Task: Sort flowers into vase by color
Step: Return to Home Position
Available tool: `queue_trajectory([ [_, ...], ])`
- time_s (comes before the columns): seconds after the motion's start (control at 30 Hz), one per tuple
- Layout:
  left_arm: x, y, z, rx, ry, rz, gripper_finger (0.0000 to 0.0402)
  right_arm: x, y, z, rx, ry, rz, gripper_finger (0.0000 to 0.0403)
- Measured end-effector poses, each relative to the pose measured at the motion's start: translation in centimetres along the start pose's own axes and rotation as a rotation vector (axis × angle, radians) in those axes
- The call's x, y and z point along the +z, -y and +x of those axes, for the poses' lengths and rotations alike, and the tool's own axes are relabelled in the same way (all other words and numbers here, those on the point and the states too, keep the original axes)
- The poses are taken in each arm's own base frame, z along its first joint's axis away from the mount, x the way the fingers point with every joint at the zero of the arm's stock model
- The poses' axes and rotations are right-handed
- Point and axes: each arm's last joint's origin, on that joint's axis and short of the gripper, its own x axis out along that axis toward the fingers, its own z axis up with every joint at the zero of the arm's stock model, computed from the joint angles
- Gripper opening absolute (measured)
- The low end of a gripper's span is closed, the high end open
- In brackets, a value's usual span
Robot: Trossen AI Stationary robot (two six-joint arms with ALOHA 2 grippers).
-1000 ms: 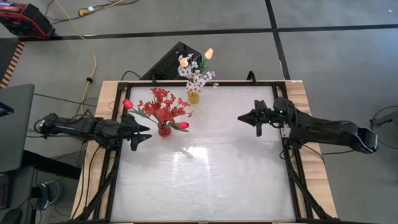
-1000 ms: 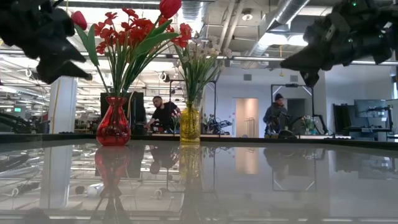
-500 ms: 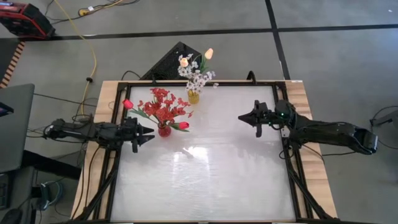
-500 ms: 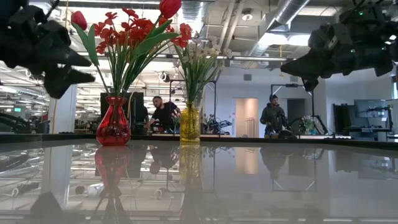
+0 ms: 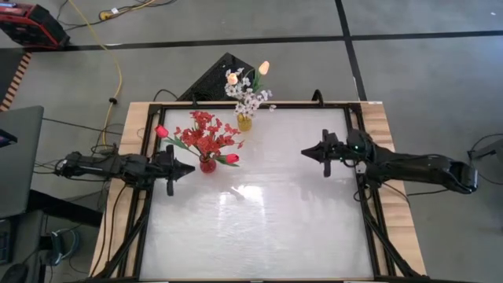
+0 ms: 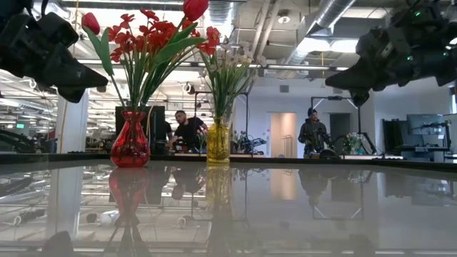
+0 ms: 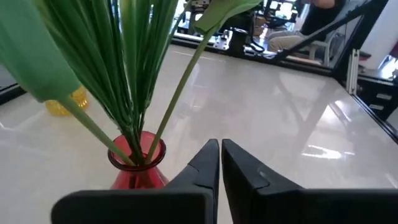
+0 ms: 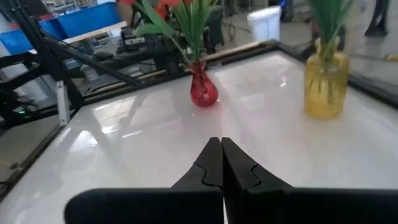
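Note:
A red vase (image 5: 207, 164) holds red blossom sprays and red tulips (image 5: 206, 137); their green stems (image 7: 134, 81) stick into its neck. A yellow vase (image 5: 244, 122) at the table's far edge holds white blossoms and cream tulips (image 5: 248, 86). Both vases stand upright on the white table. My left gripper (image 5: 190, 168) is shut and holds nothing, just to the left of the red vase and above the table. My right gripper (image 5: 305, 149) is shut and holds nothing, hovering over the table's right half, pointing left.
The white tabletop (image 5: 259, 228) lies bare across its near half. A black frame (image 5: 146, 204) runs along the table's edges. People (image 6: 188, 132) show in the room beyond the far edge. A yellow cable (image 5: 118, 71) lies on the floor.
My left gripper has shut, with nothing between its fingers, beside the red vase. My right gripper has stayed shut and barely shifted. The vases and flowers have not moved.

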Motion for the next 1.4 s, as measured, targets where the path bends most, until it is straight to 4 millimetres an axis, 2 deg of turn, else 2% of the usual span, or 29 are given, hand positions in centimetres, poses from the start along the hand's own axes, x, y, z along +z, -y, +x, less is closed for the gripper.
queue_trajectory([
  [0.17, 0.0, -0.1, 0.0, 0.018, 0.005, -0.013, 0.0012, -0.6, -1.2, -0.6, -0.157, -0.037, -0.029, 0.0018],
  [0.27, 0.0, -0.1, 0.0, 0.037, 0.008, -0.018, 0.0015, -1.0, -1.9, -1.0, -0.176, -0.04, -0.073, 0.0018],
  [0.5, 0.0, -0.1, 0.0, 0.037, 0.004, -0.002, 0.0016, -4.8, -1.5, -1.5, -0.188, -0.042, -0.019, 0.0017],
  [0.87, 0.0, -0.1, 0.0, 0.035, 0.004, -0.05, 0.0016, -5.3, -1.3, -1.7, -0.206, -0.103, -0.043, 0.0054],
  [1.4, 0.0, -0.1, 0.0, 0.036, 0.004, -0.052, 0.0016, -5.7, -1.2, -1.7, -0.213, -0.14, -0.041, 0.0058],
])
